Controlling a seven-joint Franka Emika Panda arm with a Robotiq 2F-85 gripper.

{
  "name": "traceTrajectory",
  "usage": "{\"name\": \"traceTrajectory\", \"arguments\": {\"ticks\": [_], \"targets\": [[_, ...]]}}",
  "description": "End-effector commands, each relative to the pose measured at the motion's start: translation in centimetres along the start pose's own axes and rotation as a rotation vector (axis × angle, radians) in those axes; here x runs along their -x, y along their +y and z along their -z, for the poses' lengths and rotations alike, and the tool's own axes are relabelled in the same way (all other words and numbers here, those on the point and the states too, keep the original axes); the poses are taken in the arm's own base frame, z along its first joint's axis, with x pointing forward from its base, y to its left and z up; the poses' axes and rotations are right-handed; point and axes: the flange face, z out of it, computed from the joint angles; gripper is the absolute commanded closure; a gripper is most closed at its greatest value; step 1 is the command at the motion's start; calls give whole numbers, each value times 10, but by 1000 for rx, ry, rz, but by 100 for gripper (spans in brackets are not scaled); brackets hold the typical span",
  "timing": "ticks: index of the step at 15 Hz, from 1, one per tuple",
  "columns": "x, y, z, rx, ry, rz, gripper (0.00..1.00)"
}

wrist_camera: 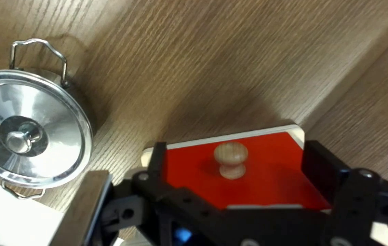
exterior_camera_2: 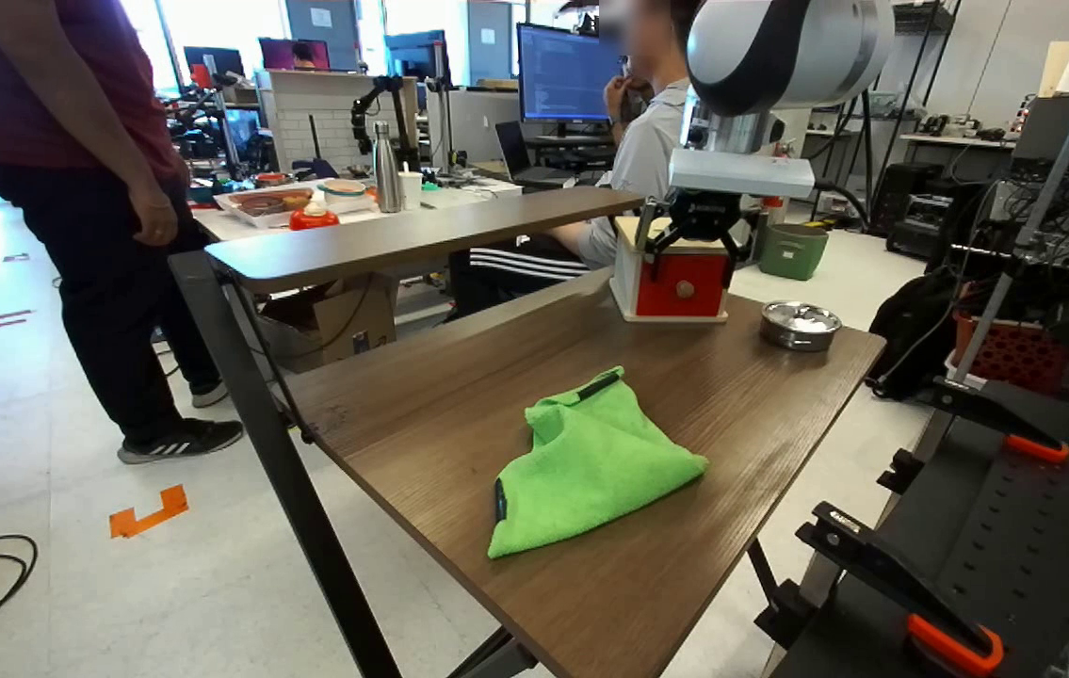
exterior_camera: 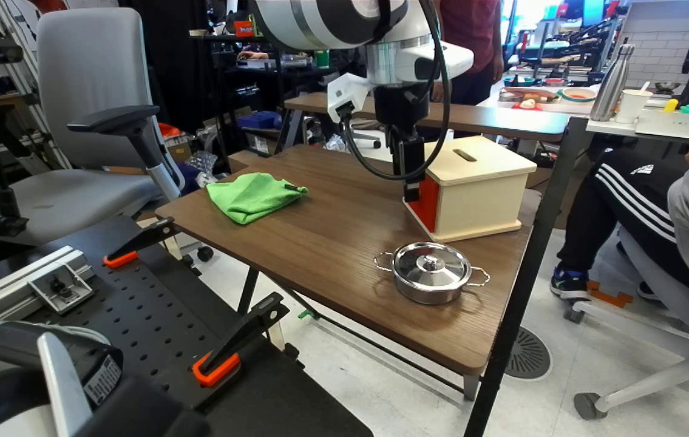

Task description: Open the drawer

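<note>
The drawer's flat red front (exterior_camera_2: 655,299) shows in both exterior views (exterior_camera: 428,206) and in the wrist view (wrist_camera: 272,171). It sits in the light wooden box (exterior_camera: 481,209) and looks shut. A round wooden knob (wrist_camera: 231,153) sticks out of the front; it also shows in an exterior view (exterior_camera_2: 685,289). My gripper (wrist_camera: 236,152) is open and empty, pointing down in front of the red front. Its fingers are on either side of the knob, wide apart, and do not touch it. In an exterior view the gripper (exterior_camera: 414,188) partly hides the front and covers the knob.
A lidded steel pot (exterior_camera: 432,270) (wrist_camera: 26,130) stands close to the box; the wrist view shows it left of the gripper. A green cloth (exterior_camera_2: 595,461) lies on the brown table (exterior_camera: 332,243). A raised shelf (exterior_camera_2: 440,231) runs along the table's side. A person sits behind the box.
</note>
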Motion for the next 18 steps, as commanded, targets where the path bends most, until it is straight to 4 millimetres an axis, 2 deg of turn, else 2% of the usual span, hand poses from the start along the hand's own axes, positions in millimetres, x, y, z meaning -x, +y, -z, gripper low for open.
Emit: {"name": "traceTrajectory", "arguments": {"ticks": [1, 3, 4, 5, 14, 18], "targets": [[-7, -7, -7, -5, 18, -13, 0], [-7, -8, -11, 0, 17, -10, 0], [-7, -9, -12, 4, 16, -7, 16], [-7, -9, -13, 5, 22, -3, 26], [-6, -8, -15, 29, 40, 11, 95], [1, -5, -16, 43, 22, 33, 93]]}}
